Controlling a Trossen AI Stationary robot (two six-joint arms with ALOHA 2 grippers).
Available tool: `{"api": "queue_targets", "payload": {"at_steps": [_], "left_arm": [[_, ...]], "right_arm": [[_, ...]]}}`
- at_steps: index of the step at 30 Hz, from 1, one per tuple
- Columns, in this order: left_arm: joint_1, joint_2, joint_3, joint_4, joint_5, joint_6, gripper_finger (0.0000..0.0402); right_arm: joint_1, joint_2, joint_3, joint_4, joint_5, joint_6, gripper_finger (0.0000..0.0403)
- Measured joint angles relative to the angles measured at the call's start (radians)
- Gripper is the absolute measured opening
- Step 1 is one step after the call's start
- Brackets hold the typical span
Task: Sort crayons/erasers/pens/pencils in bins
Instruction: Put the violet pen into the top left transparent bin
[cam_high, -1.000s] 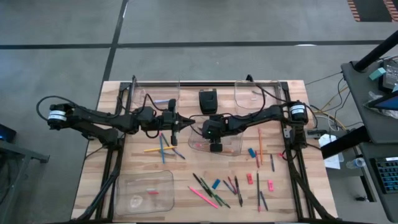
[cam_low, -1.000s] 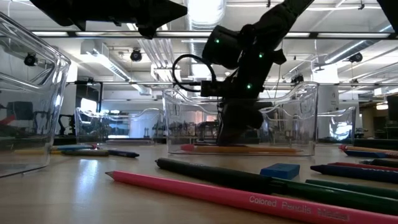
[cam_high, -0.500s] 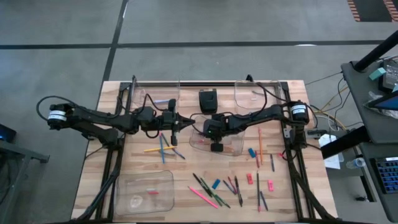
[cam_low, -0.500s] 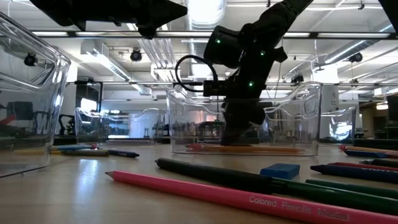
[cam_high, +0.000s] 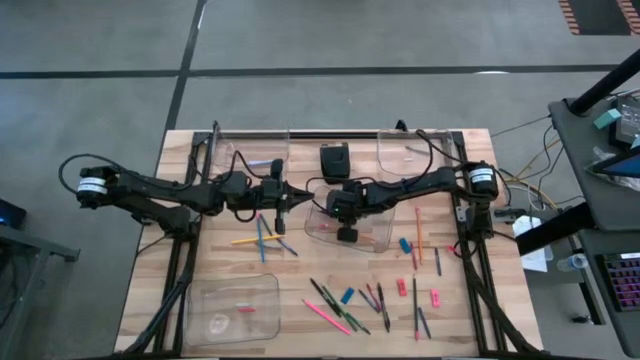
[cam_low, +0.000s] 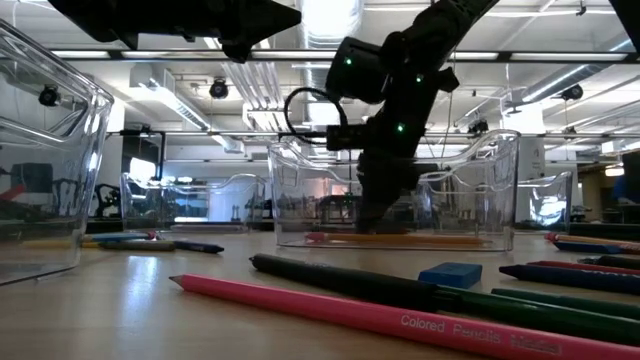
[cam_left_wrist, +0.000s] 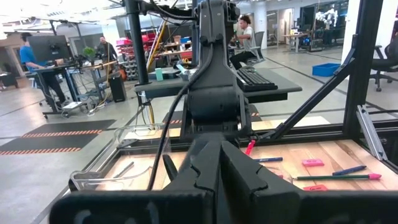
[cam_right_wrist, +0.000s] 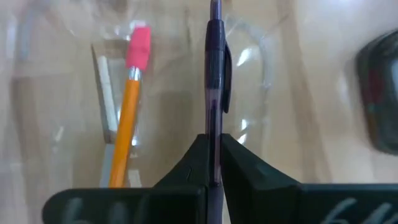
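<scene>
My right gripper points down into the clear centre bin and is shut on a dark purple pen. In the right wrist view an orange pencil with a pink eraser tip lies on the bin's floor beside the pen. In the low view my right gripper stands inside the bin's walls. My left gripper is shut and empty, held above the table left of the centre bin; it also shows in the left wrist view. Loose pencils lie under it. My right gripper pinches the pen's barrel between its two fingers, just behind the clip. The fingers point down and lie along the pen. The pen sticks out beyond the fingertips toward the bin's floor; whether its tip touches the floor I cannot tell.
A black box sits at the back between two clear bins. A fourth bin is front left. Several pencils, pens and crayons and blue and red erasers lie front right.
My right arm's wrist has risen a little, and its gripper has closed on the pen inside the centre bin. In the low view the bin has shifted slightly sideways.
</scene>
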Motion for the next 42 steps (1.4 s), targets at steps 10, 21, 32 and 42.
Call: {"api": "queue_targets", "payload": {"at_steps": [10,21,32,42], "left_arm": [[0.0,0.0,0.0,0.0,0.0,0.0,0.0],[0.0,0.0,0.0,0.0,0.0,-0.007,0.0001],[0.0,0.0,-0.001,-0.035,-0.006,-0.01,0.0118],[0.012,0.088,0.013,0.017,-0.038,-0.057,0.0201]], "right_arm": [[0.003,-0.055,0.003,-0.02,0.003,0.003,0.0012],[0.007,-0.179,0.004,-0.047,0.004,0.001,0.0011],[0.005,-0.388,-0.056,-0.027,0.007,-0.011,0.0006],[0.005,-0.56,-0.184,0.107,0.004,0.007,0.0006]]}}
